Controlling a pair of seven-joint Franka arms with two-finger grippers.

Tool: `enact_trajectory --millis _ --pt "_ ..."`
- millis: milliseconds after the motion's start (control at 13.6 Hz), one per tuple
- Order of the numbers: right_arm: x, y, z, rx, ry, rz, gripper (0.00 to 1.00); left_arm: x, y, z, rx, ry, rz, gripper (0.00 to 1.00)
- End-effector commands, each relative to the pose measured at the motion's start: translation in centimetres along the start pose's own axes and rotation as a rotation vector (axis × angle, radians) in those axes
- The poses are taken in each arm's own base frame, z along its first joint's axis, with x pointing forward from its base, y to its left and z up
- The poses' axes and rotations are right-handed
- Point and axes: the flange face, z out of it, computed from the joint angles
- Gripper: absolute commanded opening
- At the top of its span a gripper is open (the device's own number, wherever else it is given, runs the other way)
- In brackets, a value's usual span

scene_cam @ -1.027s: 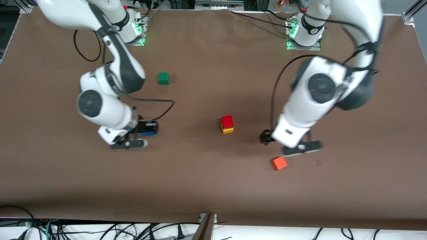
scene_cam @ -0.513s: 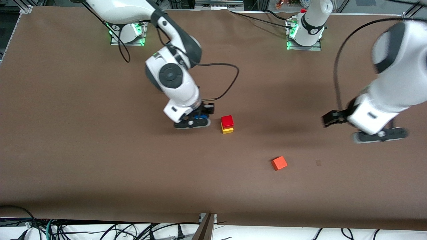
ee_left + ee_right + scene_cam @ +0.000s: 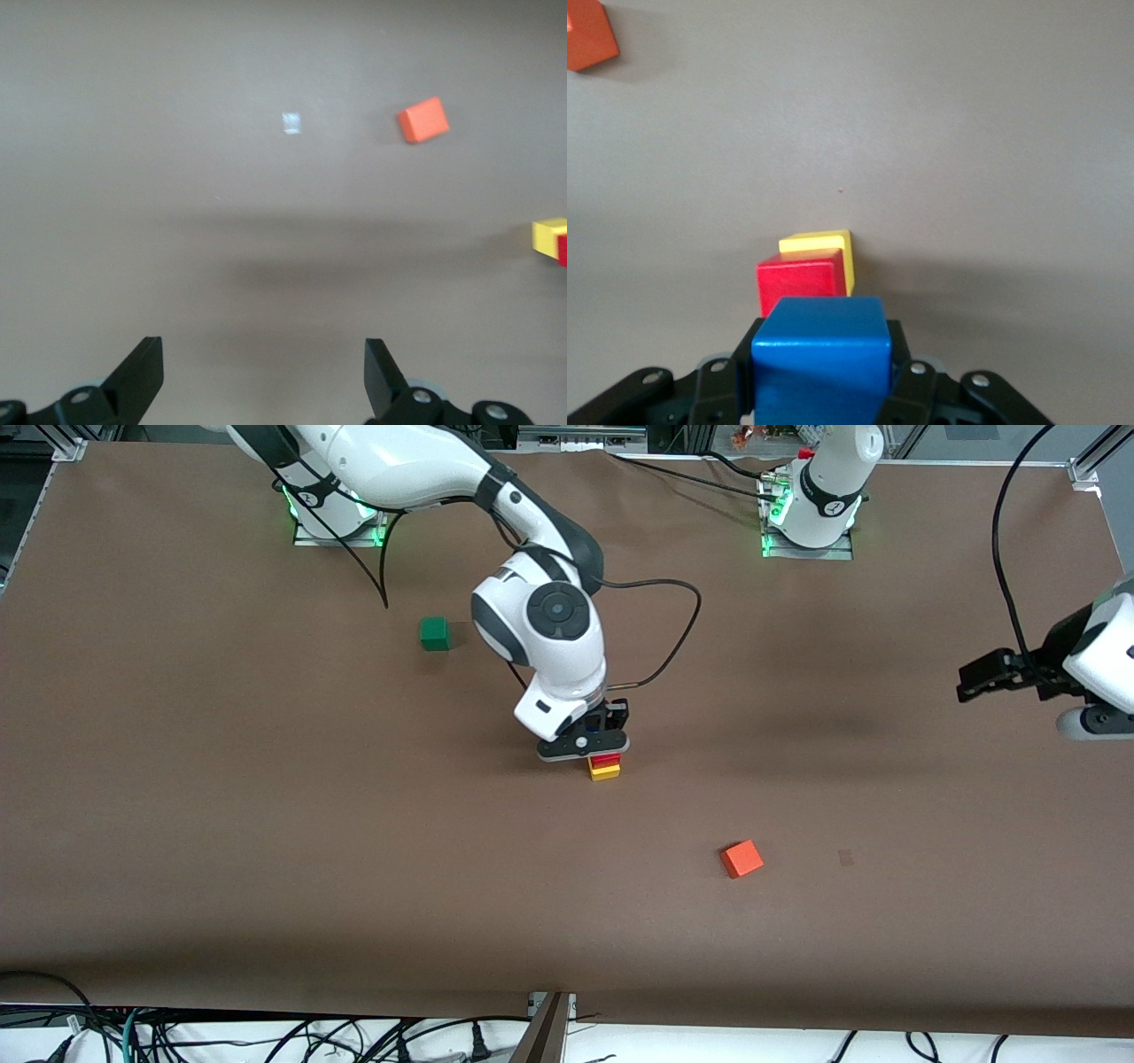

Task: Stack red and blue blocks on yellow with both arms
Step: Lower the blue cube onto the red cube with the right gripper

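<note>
The red block (image 3: 606, 760) sits on the yellow cube (image 3: 605, 772) in the middle of the table. My right gripper (image 3: 602, 731) is just over this stack, shut on the blue block (image 3: 821, 359). In the right wrist view the blue block hangs a little above the red block (image 3: 796, 282) and the yellow cube (image 3: 819, 243). The gripper hides the blue block in the front view. My left gripper (image 3: 974, 677) is open and empty, up over the left arm's end of the table. Its fingers (image 3: 142, 367) stand wide apart over bare table.
An orange cube (image 3: 741, 859) lies nearer the front camera than the stack, toward the left arm's end. It also shows in the left wrist view (image 3: 423, 119). A green cube (image 3: 434, 633) lies farther from the camera, toward the right arm's end.
My right gripper has carried the blue block from the right arm's end to just over the red and yellow stack. My left gripper has swung away toward the left arm's end.
</note>
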Motion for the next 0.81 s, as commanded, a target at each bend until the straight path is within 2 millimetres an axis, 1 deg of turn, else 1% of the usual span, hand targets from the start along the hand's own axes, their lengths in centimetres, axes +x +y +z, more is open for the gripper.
enact_trajectory --millis 0,147,220,367,733 --pt "0.2 -1.5 -0.3 0.006 0.043 0.002 0.15 -1.2 -1.1 0.8 -0.033 -0.024 -0.012 1.0" --pt "-0.4 -2.0 0.0 -0.008 0.05 -0.01 0.15 -0.6 -1.6 1.5 -0.034 -0.035 -0.02 1.0" --pt "-0.6 -2.2 0.8 -0.016 0.042 -0.014 0.15 -0.5 -1.7 1.5 -0.035 -0.033 -0.016 1.0" --pt "-0.7 -2.3 1.5 -0.028 0.061 -0.027 0.15 -0.5 -2.1 1.3 -0.034 -0.029 -0.016 1.0" --pt "-0.9 -2.6 2.6 -0.026 0.076 -0.036 0.18 -0.5 -2.0 1.3 -0.029 -0.028 -0.013 1.0"
